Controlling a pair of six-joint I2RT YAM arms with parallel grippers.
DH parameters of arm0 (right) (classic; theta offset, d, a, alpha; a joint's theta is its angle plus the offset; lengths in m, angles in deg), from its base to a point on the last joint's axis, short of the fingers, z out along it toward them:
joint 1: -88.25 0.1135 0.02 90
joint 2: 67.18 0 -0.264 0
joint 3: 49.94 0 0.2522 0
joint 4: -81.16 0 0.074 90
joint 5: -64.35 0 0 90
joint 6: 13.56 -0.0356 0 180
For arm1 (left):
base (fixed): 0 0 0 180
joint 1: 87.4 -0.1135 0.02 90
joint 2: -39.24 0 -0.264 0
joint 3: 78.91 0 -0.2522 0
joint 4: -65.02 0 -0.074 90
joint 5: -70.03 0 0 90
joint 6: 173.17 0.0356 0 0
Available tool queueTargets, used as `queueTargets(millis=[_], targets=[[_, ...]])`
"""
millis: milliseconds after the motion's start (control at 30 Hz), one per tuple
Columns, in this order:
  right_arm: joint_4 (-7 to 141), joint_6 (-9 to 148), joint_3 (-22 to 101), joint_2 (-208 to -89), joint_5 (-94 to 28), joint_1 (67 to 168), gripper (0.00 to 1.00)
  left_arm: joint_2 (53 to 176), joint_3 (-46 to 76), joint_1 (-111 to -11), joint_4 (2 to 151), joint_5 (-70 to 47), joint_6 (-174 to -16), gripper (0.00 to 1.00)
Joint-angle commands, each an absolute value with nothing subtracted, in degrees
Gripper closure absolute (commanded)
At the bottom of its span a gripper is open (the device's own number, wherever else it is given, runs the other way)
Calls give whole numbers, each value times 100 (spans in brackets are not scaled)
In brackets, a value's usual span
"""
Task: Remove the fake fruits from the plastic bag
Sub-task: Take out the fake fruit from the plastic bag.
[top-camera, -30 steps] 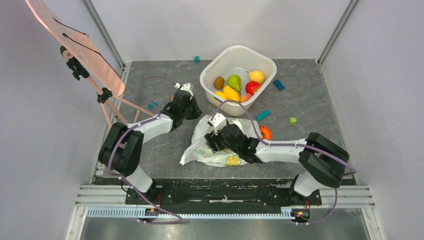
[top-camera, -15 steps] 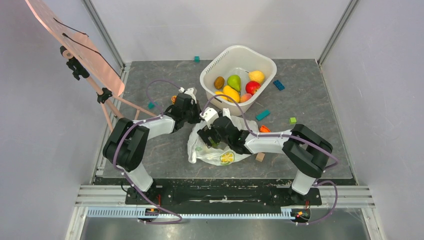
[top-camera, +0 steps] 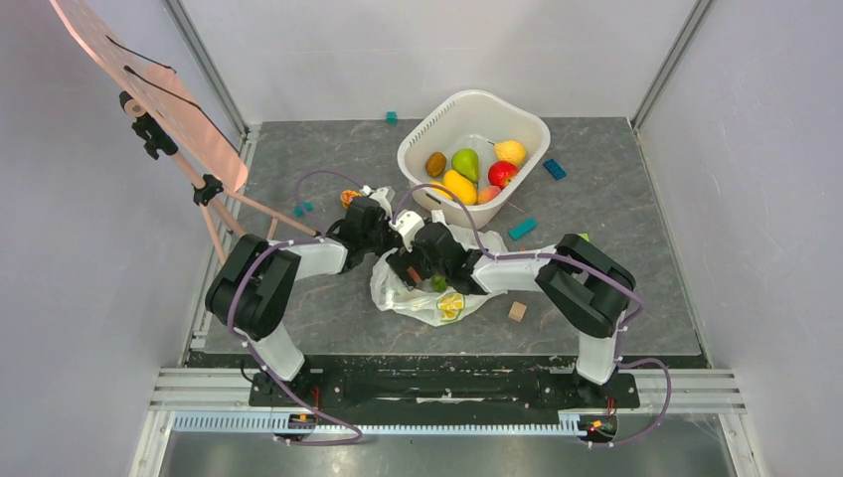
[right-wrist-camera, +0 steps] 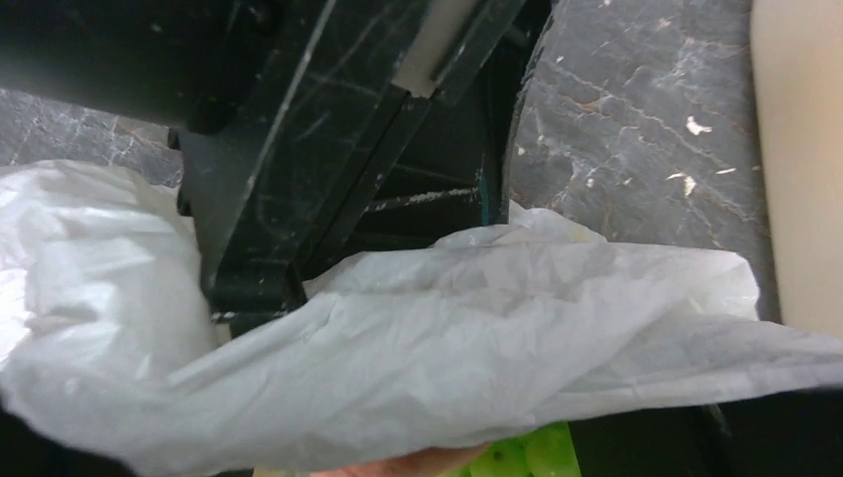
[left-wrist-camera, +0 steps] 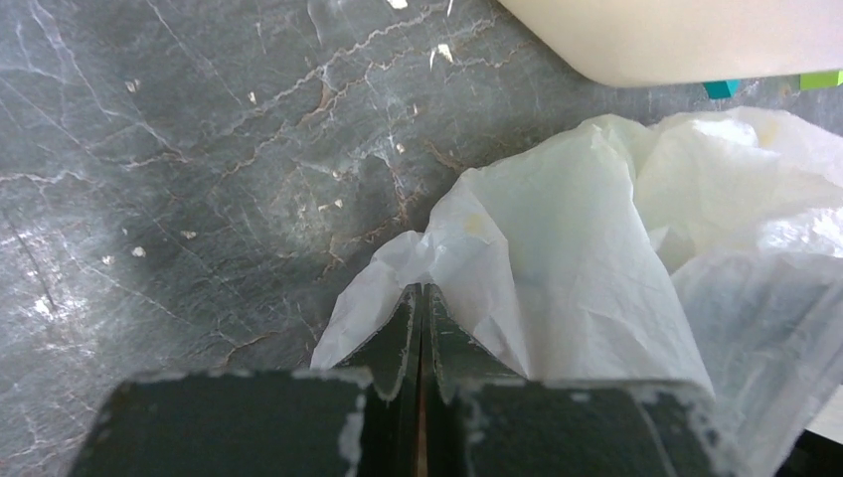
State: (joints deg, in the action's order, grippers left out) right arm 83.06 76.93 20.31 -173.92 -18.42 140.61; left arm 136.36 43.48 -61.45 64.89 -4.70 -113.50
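Note:
The plastic bag [top-camera: 429, 296] lies crumpled on the dark tabletop between the two arms. My left gripper [top-camera: 372, 225] is shut on the bag's left edge; in the left wrist view the jaws [left-wrist-camera: 420, 298] pinch the white film [left-wrist-camera: 557, 248] just above the tabletop. My right gripper [top-camera: 411, 266] reaches into the bag's mouth. Its fingers are hidden under the film [right-wrist-camera: 447, 348] in the right wrist view. A green fruit [right-wrist-camera: 519, 457] and a pinkish fruit [right-wrist-camera: 418, 464] show under the film; the green one also shows from above [top-camera: 438, 283].
A rigid white tub [top-camera: 473, 139] behind the bag holds several fruits. Small blocks lie around: teal [top-camera: 522, 229], blue [top-camera: 554, 169], tan [top-camera: 517, 311], teal [top-camera: 391, 117]. A pink board on a stand [top-camera: 149, 89] leans at far left. The left gripper's black body [right-wrist-camera: 298, 149] fills the right wrist view.
My right gripper has moved left and further into the bag. The bag has bunched up toward the left. My left gripper has shifted slightly right, still holding the edge. A tan block is uncovered.

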Motion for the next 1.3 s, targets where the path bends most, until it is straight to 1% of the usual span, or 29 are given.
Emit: queueTargets(millis=[0,133,233,300,367,467,633,800,1000,1100,1267], targets=[[8397,7703,2292,-17634,-2059,14019,3,13574,4452,-6095,6264,-108,-11418,98],[8356,7673,2271,-17635,-2072,14019,18,13586,4461,-6095,6261,-154,-11424,98],[8180,7660,2218,-17453,-1966,14024,34,13597,4463,-6099,6275,-211,-11440,98],[8127,7652,2087,-17195,-1958,14022,42,13593,4477,-6104,6289,-251,-11443,98],[8112,7652,1900,-16888,-1955,14028,46,13579,4496,-6104,6301,-295,-11441,98],[7971,7480,1703,-16428,-1980,14042,48,13564,4528,-6104,6305,-346,-11431,98],[7580,7227,1367,-15696,-1896,14063,48,13554,4548,-6104,6332,-446,-11422,98],[7382,7009,887,-14805,-2218,14086,48,13488,4558,-6109,6413,-547,-11421,98],[6391,7035,785,-13750,-2546,14098,49,13332,4583,-6110,6542,-675,-11374,98],[5914,7063,961,-13247,-2706,14098,48,13210,4566,-6110,6661,-726,-11335,98],[5133,7017,1992,-12970,-2865,14098,45,12853,4462,-6108,7187,-1094,-11255,98]])
